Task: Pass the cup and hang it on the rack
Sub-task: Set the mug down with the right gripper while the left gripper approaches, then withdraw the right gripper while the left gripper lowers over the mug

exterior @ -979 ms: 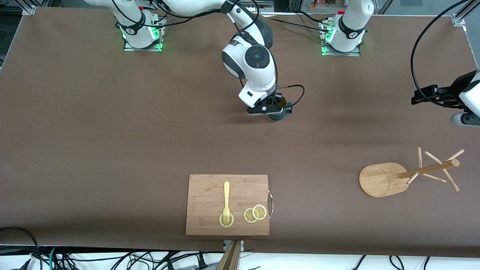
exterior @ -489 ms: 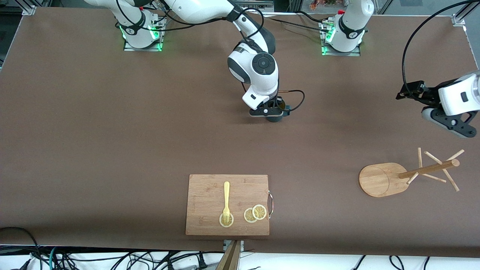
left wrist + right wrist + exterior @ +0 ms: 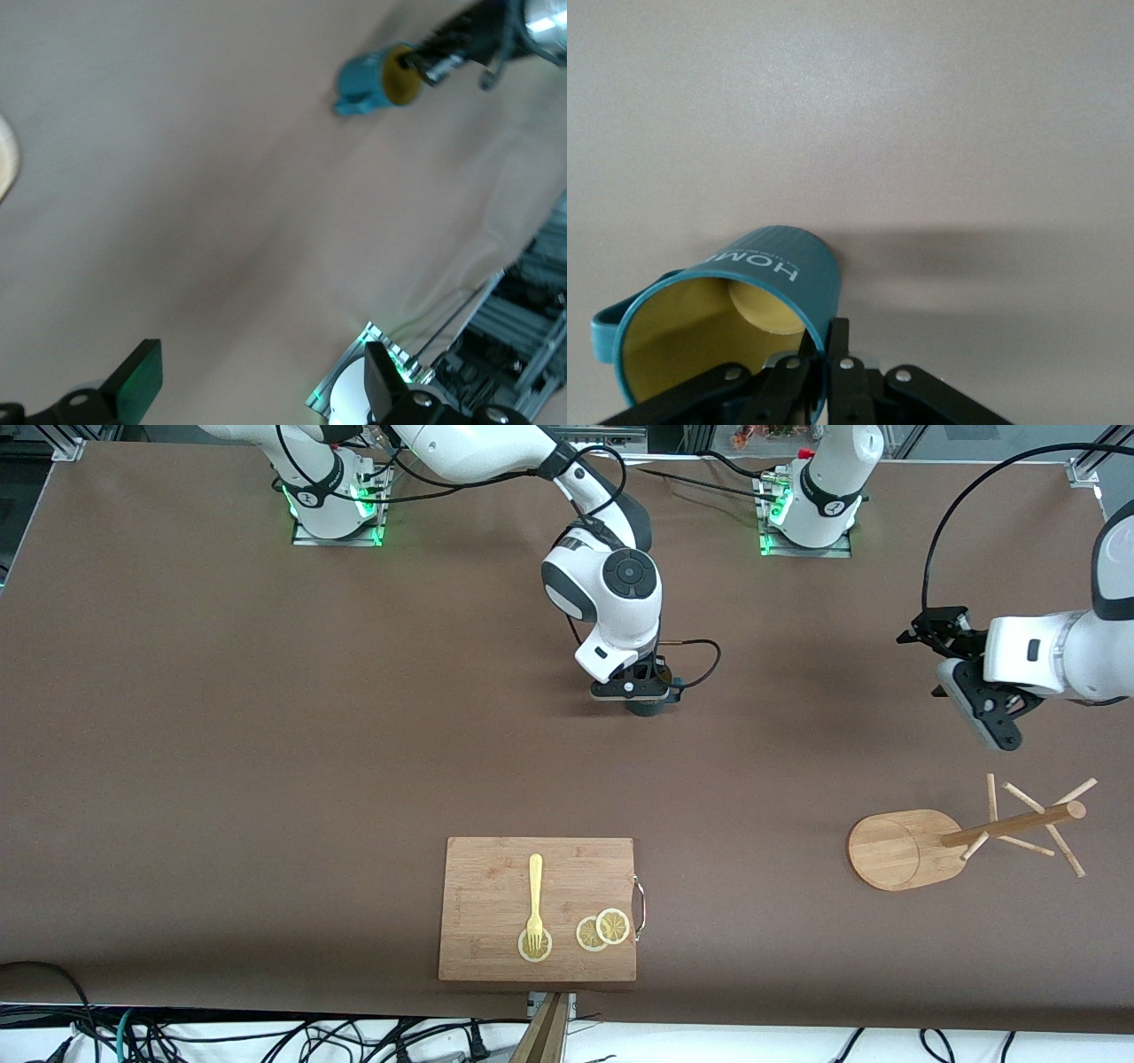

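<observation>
The teal-blue cup with a yellowish inside is mostly hidden under my right gripper at the table's middle. In the right wrist view the jaws are shut on the cup's wall, one finger inside and one outside, and the cup is low over the table. My left gripper is open and empty in the air toward the left arm's end of the table, above the bare cloth. The left wrist view shows the cup far off. The wooden rack stands nearer the front camera than the left gripper.
A wooden cutting board with a metal handle lies near the front edge, bearing a yellow fork and lemon slices. The brown cloth covers the table. Both arm bases stand along the top edge.
The left arm has swung in from the table's end toward the middle and turned its wrist. The right gripper with the cup has shifted slightly toward the left arm's end and down.
</observation>
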Controlling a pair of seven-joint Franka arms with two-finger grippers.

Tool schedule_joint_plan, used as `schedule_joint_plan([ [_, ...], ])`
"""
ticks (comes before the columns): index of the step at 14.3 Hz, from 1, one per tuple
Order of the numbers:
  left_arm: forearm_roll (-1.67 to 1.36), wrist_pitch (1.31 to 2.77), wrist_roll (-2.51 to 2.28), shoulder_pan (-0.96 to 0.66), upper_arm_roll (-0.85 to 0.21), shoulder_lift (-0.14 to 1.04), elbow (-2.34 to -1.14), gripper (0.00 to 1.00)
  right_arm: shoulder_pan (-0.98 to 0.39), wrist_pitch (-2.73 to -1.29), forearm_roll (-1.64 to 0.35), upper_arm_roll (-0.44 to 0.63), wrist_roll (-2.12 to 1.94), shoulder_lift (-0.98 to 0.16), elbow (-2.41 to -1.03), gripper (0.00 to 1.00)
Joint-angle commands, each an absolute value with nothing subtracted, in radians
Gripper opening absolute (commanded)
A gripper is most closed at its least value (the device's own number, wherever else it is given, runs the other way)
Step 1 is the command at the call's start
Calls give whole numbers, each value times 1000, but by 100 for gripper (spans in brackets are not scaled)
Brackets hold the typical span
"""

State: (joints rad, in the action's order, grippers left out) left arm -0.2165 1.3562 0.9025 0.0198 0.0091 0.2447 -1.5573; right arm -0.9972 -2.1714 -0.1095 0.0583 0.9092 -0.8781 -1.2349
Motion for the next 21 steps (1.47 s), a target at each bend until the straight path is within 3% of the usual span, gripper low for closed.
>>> schedule_joint_plan([
  [1, -277, 1422, 1082, 15, 15, 229, -1663, 100, -1008, -2180, -97, 72, 936, -905, -1198, 22],
  [4, -316, 1534, 1242, -14, 8, 229, -1742, 100, -1003, -2166, -104, 74, 943, -882, -1198, 67],
  [8, -380, 1738, 1486, -34, -17, 230, -1879, 100, -996, -2122, -107, 78, 979, -836, -1197, 84],
  [9, -390, 1782, 1535, -35, -24, 236, -1900, 100, -985, -2108, -107, 78, 979, -819, -1197, 98],
  [17, -531, 2089, 1931, -43, -124, 256, -2092, 100, -747, -1857, -110, 77, 899, -580, -1215, 100],
  [21, -580, 2236, 1942, -46, -195, 235, -2203, 100, -683, -1717, -110, 148, 667, -401, -1339, 100],
])
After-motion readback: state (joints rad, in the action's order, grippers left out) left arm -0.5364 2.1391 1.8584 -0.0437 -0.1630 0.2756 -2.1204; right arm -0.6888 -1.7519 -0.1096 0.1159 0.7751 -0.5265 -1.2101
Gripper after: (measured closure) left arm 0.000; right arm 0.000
